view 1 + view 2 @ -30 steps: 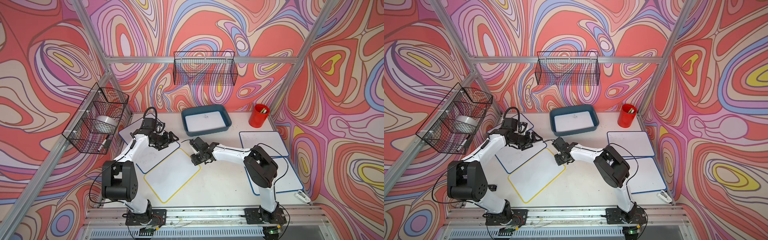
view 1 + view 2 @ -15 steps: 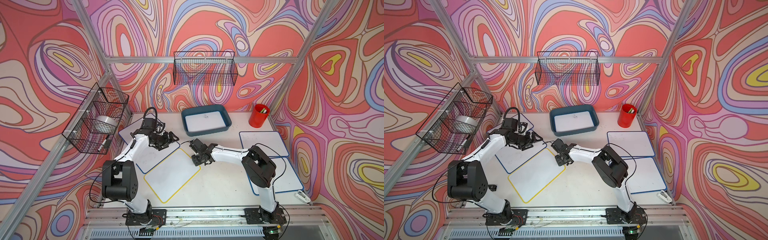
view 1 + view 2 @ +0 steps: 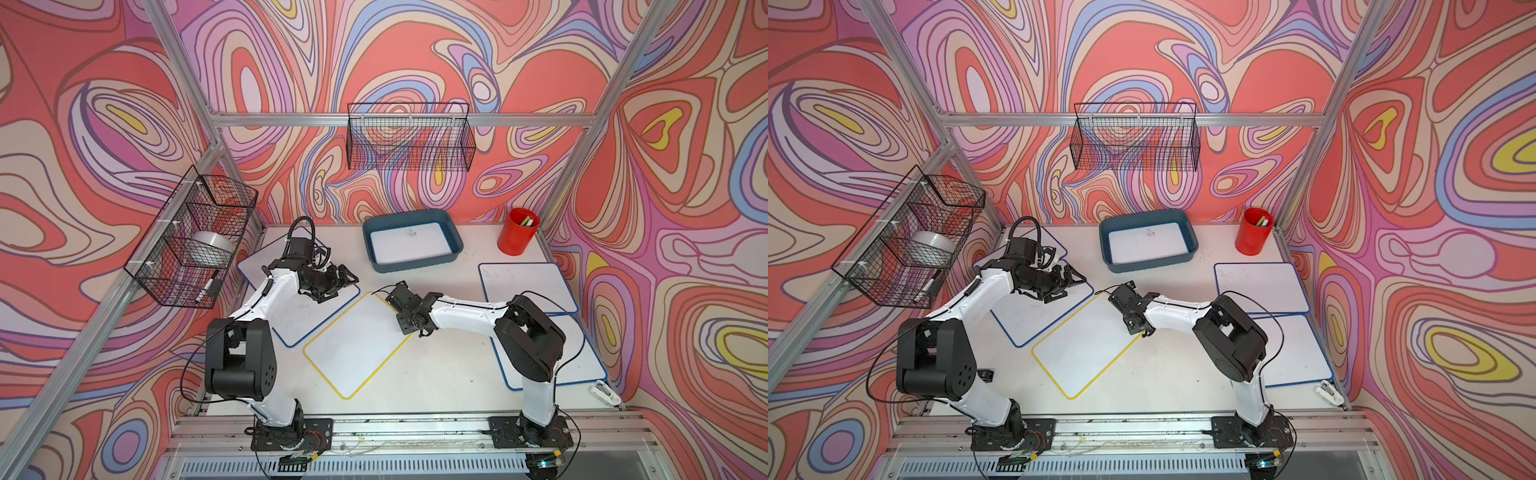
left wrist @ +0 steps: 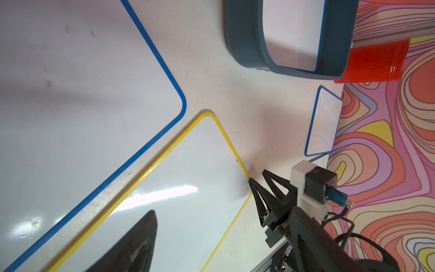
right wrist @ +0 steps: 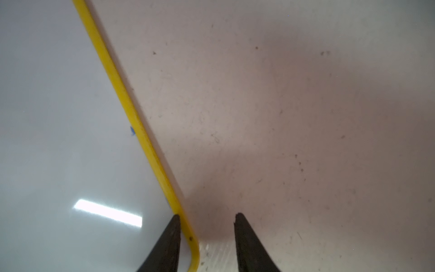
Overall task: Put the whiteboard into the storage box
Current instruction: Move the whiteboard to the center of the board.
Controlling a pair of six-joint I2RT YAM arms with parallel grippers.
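In both top views: working on the yellow board (image 3: pixel 357 345), lying flat mid-desk (image 3: pixel 436 374), turned diamond-wise and well apart from the box (image 3: pixel 415 266) at 12 o'clock. Straddling its 2 o'clock edge with the right tool (image 3: pixel 409 320). Hovering the left tool (image 3: pixel 340 282), spread and empty, over a blue board (image 3: pixel 299 320) at 9 o'clock.

Left wrist: meeting the board's corner with two black pointed fingers (image 4: pixel 253 188). Showing a glossy sheet (image 4: pixel 292 35) already lying inside the box's smooth teal walls.

Right wrist: standing apart and gripping nothing yet, with one tip on the slick white face, one on the speckled desk, and the thin rounded rim (image 5: pixel 131 113) between. Probably needing the outer tip wedged under that rim before pinching, then squaring the board to the box.
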